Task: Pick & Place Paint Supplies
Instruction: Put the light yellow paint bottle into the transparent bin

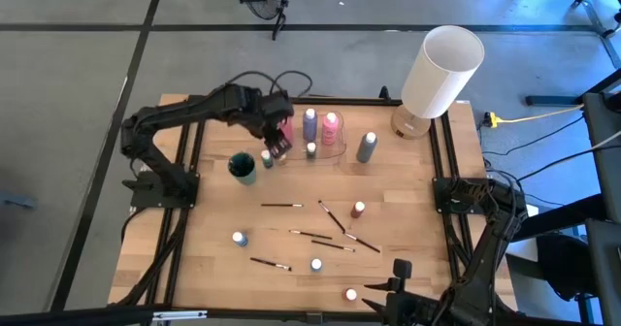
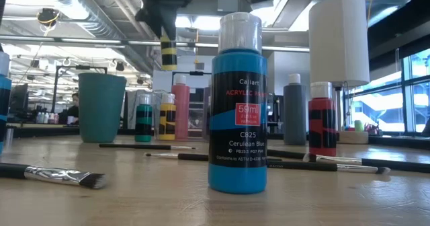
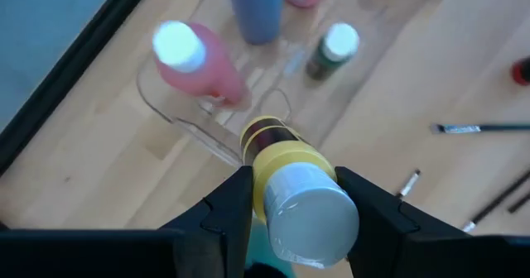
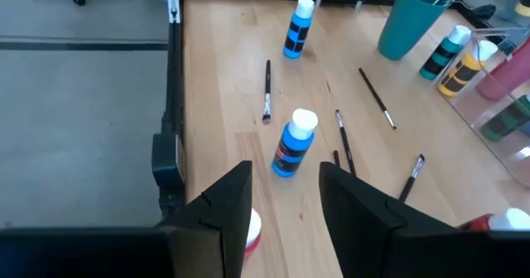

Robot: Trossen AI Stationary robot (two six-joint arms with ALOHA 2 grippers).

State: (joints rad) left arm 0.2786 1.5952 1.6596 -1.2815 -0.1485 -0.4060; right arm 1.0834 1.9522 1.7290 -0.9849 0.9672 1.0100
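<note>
One yellow bottle [image 3: 286, 166] clamped in left gripper [image 3: 290, 208], above clear tray [image 3: 178, 117] at far left | right gripper [image 4: 286, 191] parted, empty, near right edge

about twelve paint bottles [image 1: 366, 146], six paintbrushes [image 1: 281, 205], one teal cup [image 1: 243, 168], one white lamp [image 1: 441, 69]

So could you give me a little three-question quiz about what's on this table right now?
1. True or false: the left gripper holds a yellow bottle.
2. Which stands beside the clear tray: A) teal cup B) red bucket?
3. What lies scattered mid-table, thin and dark-handled?

Key: 1 true; 2 A; 3 paintbrushes. The right gripper waits at the table's near edge, holding nothing.
</note>
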